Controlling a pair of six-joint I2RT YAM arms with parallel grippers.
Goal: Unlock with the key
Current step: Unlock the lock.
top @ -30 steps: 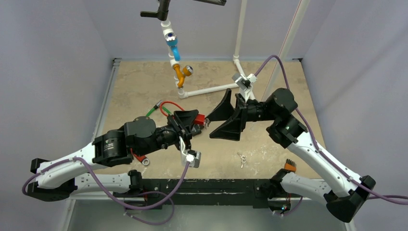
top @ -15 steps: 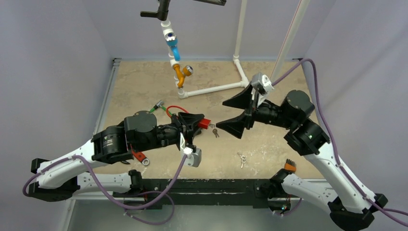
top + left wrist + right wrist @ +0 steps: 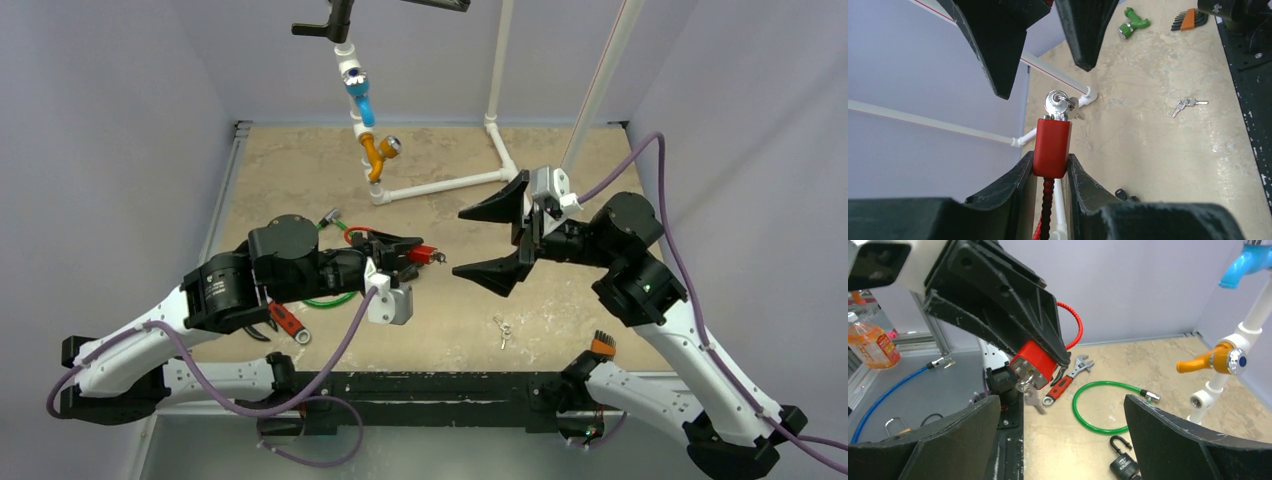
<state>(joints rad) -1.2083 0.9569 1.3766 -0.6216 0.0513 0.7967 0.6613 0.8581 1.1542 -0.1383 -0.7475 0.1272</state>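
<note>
While my left gripper [image 3: 1050,161] clamps a red block-shaped padlock [image 3: 1052,145], right gripper [image 3: 462,242] gapes; small silver key [image 3: 1058,104] beyond the clamp looks light, slippery: pinch its head.

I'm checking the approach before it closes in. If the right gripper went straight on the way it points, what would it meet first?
Probably the key sticking out of the red padlock, which the left gripper holds facing the open right gripper. Depth is hard to judge.
</note>
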